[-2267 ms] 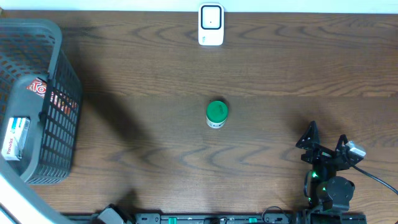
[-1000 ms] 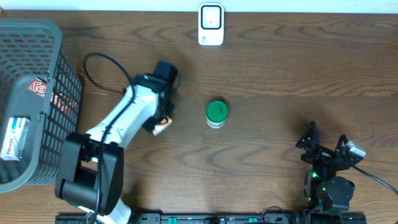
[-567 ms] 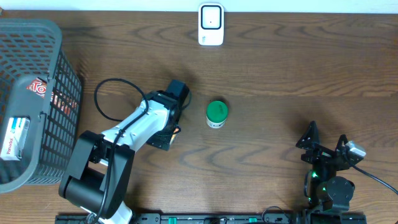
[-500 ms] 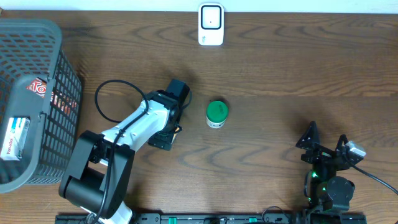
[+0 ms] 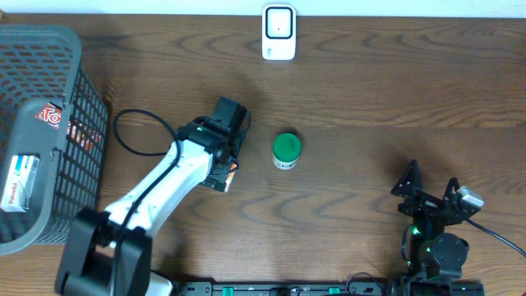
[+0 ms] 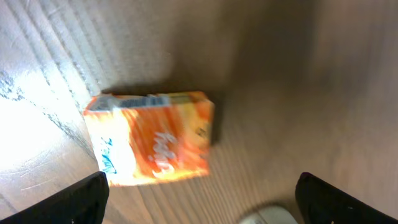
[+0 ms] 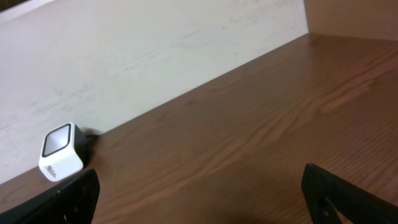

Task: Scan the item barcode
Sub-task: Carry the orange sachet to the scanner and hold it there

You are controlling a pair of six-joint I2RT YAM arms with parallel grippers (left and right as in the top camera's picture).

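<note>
Orange carton [image 6: 152, 140] lies left of frame centre, apparently flat on the table [image 5: 370, 99], near the green-lidded jar [image 5: 286, 150]. Left gripper [image 6: 199, 199] hangs over it, jaws spread wide, gripping nothing; a second ago they were narrower. Right gripper [image 5: 430, 187], lower right, unchanged: wide, empty.

A mock shop checkout set up in a robotics lab: a mesh basket [image 5: 78, 164] of packaged goods [image 5: 20, 182] at the left edge of a wood-grain bench [image 5: 370, 99], a white barcode scanner [image 5: 279, 33] at its far edge by a plain wall [image 7: 155, 56], and two robot arms [image 5: 168, 177] mounted along its near edge.
</note>
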